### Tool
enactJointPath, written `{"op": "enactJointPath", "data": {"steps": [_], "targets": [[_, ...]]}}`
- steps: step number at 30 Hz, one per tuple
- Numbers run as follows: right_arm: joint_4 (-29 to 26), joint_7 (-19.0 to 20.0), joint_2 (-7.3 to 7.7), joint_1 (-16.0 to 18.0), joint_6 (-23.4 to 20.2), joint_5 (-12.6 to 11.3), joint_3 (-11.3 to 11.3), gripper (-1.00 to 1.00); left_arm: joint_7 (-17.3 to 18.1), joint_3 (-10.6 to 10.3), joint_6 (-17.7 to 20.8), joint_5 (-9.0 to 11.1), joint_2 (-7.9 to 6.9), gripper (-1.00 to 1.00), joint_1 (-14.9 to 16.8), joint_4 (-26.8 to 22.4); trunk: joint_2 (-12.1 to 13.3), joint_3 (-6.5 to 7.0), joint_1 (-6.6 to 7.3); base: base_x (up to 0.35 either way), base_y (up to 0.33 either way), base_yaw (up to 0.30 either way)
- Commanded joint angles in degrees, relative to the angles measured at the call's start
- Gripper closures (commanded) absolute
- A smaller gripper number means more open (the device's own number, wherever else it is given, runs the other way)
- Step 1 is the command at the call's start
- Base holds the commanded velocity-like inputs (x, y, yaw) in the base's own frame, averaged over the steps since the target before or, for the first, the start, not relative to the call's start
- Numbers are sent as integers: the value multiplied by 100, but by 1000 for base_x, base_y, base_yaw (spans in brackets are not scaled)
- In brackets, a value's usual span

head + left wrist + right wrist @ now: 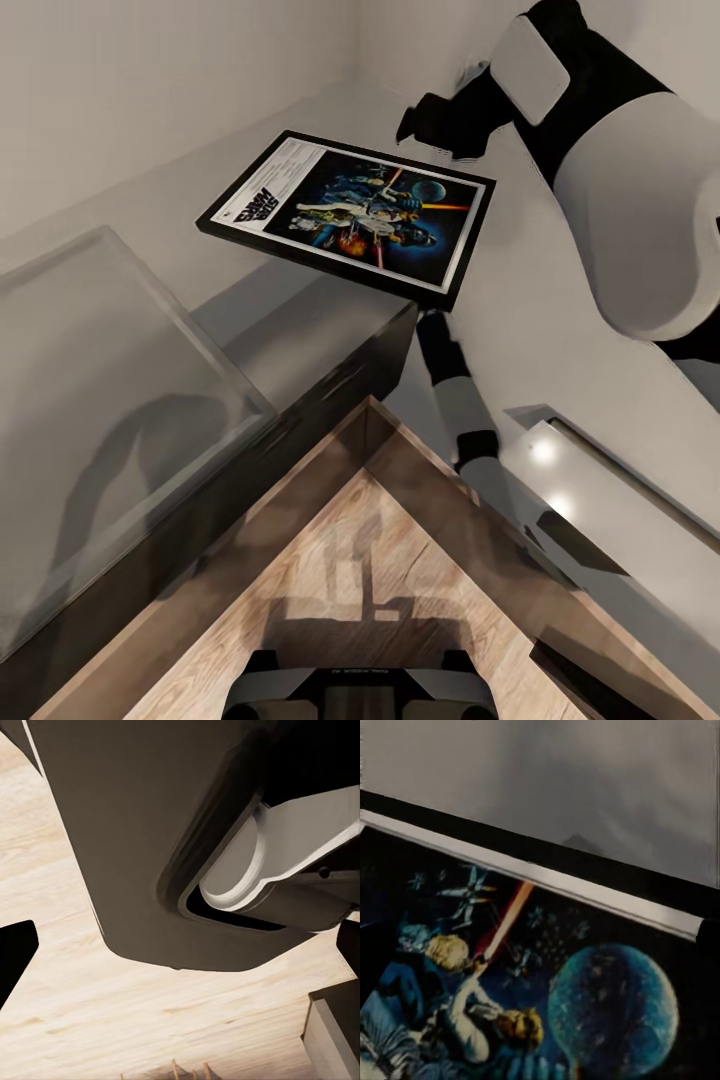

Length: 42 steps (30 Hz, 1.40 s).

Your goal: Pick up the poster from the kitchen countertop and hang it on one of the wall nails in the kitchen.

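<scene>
Wooden flooring (370, 560) lies closest, below the grey surface (120, 370). Over the surface's far end the poster (350, 215) sits tilted — the right claw (440, 125) is at its far edge, its grip unclear. Left claw (180, 952) hangs over the floor; its opening can't be judged.

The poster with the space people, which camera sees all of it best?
The head view: the whole poster shows, frame, picture and white title end. The right wrist view is very close, catching just part of the artwork and one frame edge. The left wrist view looks at wooden floor.
</scene>
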<state>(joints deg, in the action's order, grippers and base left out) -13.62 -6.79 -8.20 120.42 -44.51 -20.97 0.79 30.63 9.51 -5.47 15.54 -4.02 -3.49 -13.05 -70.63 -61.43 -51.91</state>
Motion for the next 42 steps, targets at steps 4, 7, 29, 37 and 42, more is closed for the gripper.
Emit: {"op": "enactJointPath", "data": {"steps": [4, 7, 29, 37, 42], "targets": [[-7, -53, -1, 132, -19, -60, 9, -100, 22, 6, 1, 18, 0, -100, -3, -5, -2, -2, -1, 0, 0, 0], [-7, -53, -1, 230, -19, -60, 9, -100, 22, 6, 1, 18, 0, -100, -3, -5, -2, -2, -1, 0, 0, 0], [250, -104, 26, 288, 257, -124, -187, -100, 53, -11, -16, 13, 79, -100, -3, -5, -2, -2, -1, 0, 0, 0], [691, -103, 29, 255, 398, -135, -201, -100, 57, -12, -24, 11, 82, -100, -3, -5, -2, -2, -1, 0, 0, 0], [688, -103, 33, 254, 402, -136, -207, -100, 58, -12, -25, 11, 84, -100, -3, -5, -2, -2, -1, 0, 0, 0]]}}
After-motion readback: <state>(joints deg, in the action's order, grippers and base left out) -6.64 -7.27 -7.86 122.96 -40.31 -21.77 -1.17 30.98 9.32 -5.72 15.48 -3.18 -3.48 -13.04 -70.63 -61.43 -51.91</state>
